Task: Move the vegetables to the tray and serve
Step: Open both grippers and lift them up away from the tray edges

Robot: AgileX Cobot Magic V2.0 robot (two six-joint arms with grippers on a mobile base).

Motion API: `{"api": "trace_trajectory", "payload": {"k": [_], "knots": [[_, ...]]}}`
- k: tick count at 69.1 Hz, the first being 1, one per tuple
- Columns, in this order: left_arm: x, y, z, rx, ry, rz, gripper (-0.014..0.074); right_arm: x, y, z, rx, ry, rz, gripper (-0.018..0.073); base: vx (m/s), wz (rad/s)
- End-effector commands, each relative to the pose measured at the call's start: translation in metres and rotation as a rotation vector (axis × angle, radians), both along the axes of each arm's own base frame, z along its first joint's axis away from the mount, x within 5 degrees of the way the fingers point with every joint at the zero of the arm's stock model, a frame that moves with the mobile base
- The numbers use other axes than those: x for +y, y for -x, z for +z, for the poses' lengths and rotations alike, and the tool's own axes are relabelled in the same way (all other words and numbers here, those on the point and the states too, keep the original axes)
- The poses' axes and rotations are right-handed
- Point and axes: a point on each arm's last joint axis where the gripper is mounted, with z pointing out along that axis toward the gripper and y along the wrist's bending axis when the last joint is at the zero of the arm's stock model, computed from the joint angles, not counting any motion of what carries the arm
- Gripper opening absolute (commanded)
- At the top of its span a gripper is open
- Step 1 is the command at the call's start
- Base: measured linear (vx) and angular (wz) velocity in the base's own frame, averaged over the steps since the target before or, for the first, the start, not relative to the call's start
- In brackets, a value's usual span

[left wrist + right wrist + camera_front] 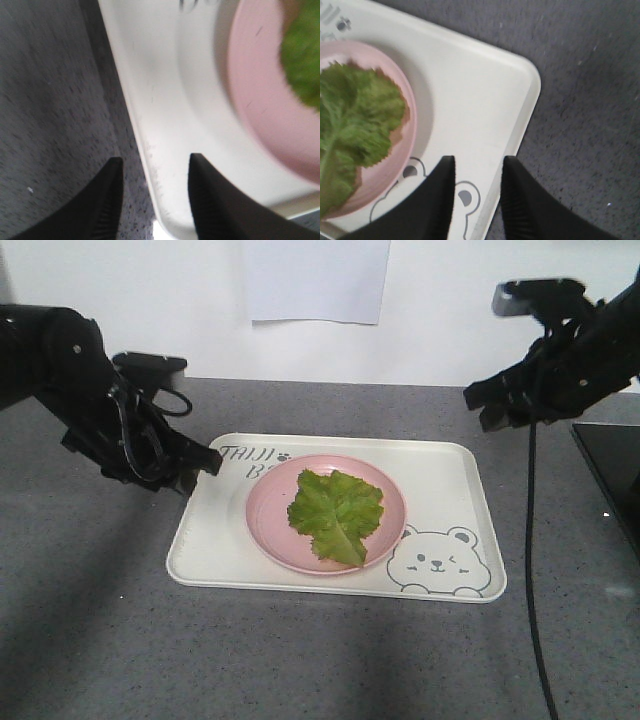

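Lettuce on pink plate, grippers parted at tray edges

Lettuce leaf (337, 513) lies on the round pink plate (268, 521), which sits mid-tray (210, 555) on the grey speckled tabletop (90, 640). The left gripper (196, 468) is raised over the tray's left rim, fingers (212, 200) spread above the edge, holding nothing. The right gripper (492, 406) hangs raised over the right edge, parted and empty. A black cable (530, 570) trails beside the tray; a dark panel (612, 475) lies farther right.
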Motion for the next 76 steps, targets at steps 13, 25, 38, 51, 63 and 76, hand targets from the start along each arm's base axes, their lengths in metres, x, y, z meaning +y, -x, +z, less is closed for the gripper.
{"api": "trace_trajectory", "payload": {"k": [13,25,38,51,63,76], "knots": [[0.016,0.053,0.122,-0.478,0.153,0.009,-0.0008,0.002,0.064,0.102,-0.423,-0.105,0.073,-0.0010,0.00,0.00],[0.032,0.106,0.179,-0.711,0.196,-0.023,-0.0007,-0.001,0.116,0.116,-0.597,-0.123,0.105,-0.0006,0.00,0.00],[0.050,0.161,0.200,-0.874,0.204,-0.048,-0.0007,-0.013,0.177,0.077,-0.685,-0.092,0.053,-0.0006,0.00,0.00],[0.061,0.193,0.130,-0.814,0.185,-0.039,-0.0007,-0.022,0.237,0.012,-0.682,-0.045,0.045,-0.0006,0.00,0.00],[0.071,0.218,0.041,-0.792,0.195,-0.003,-0.0007,-0.027,0.272,-0.045,-0.660,-0.013,0.046,-0.0006,0.00,0.00],[0.075,0.234,-0.005,-0.811,0.275,0.060,-0.0007,-0.029,0.286,-0.066,-0.701,-0.013,0.032,-0.0006,0.00,0.00]]}}
